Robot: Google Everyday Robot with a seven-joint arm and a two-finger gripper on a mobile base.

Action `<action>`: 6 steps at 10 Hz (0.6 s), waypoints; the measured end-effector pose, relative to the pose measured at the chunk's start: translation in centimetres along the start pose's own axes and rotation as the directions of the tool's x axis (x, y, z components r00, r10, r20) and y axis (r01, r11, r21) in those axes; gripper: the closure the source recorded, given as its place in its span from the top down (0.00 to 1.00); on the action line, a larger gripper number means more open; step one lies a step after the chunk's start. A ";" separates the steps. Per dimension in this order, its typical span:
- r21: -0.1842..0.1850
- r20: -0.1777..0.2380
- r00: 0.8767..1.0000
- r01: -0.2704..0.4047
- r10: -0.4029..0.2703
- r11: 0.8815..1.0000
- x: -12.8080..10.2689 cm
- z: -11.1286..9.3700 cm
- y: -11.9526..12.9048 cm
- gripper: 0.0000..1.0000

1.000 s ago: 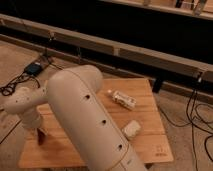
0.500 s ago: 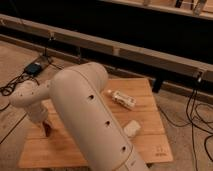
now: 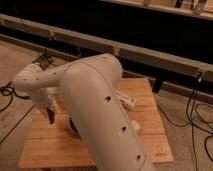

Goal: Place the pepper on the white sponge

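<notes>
My gripper (image 3: pixel 48 107) is at the left of the wooden table (image 3: pixel 150 145), at the end of the white arm. A small dark red-brown pepper (image 3: pixel 50 116) hangs from it well above the table top, and the gripper looks shut on it. The white sponge (image 3: pixel 134 125) lies on the right part of the table, mostly hidden behind my large white upper arm (image 3: pixel 100 110). The pepper is well to the left of the sponge.
A white labelled bottle (image 3: pixel 126 100) lies on the table beyond the sponge. A dark bowl edge (image 3: pixel 73 125) shows beside the arm. Cables (image 3: pixel 197 120) lie on the floor to the right and left. A dark rail and wall run behind the table.
The gripper with the pepper has moved to the right and up from the table's left edge. The upper arm has swung with it.
</notes>
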 end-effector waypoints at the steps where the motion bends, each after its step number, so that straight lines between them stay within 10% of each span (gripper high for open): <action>1: 0.016 0.008 0.999 -0.033 0.033 0.999 -0.1 -0.9 -2.0 0.00; 6: 0.076 0.051 0.974 -0.223 0.220 0.972 0.2 -3.9 -12.4 0.00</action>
